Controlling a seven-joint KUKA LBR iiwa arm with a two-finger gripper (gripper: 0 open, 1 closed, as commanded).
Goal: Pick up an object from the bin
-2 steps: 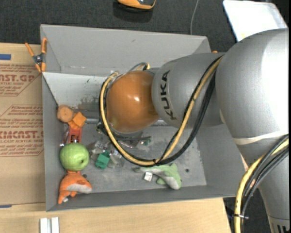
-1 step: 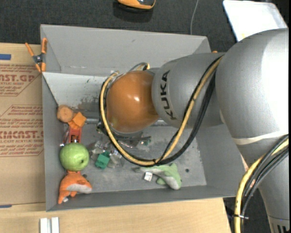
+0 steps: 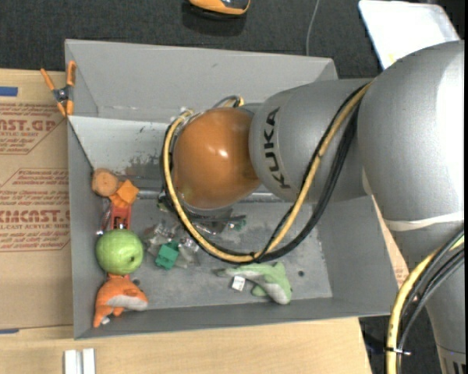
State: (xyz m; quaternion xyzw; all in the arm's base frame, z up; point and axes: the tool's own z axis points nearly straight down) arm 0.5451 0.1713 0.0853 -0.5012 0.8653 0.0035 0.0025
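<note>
My gripper (image 3: 217, 220) shows as a dark body just under the arm's orange dome, low over the middle of the bin. Right below and to its left lies a small green block (image 3: 168, 256) beside a clear, shiny piece (image 3: 165, 233). A green apple (image 3: 119, 252) rests further left, apart from the gripper. In front of the gripper lies a green and white soft toy (image 3: 263, 280).
Along the bin's left side lie a tan ball (image 3: 104, 181), an orange and red tool (image 3: 122, 202) and, in the front left corner, an orange and white soft toy (image 3: 117, 298). The arm and its cables cover the bin's middle and right.
</note>
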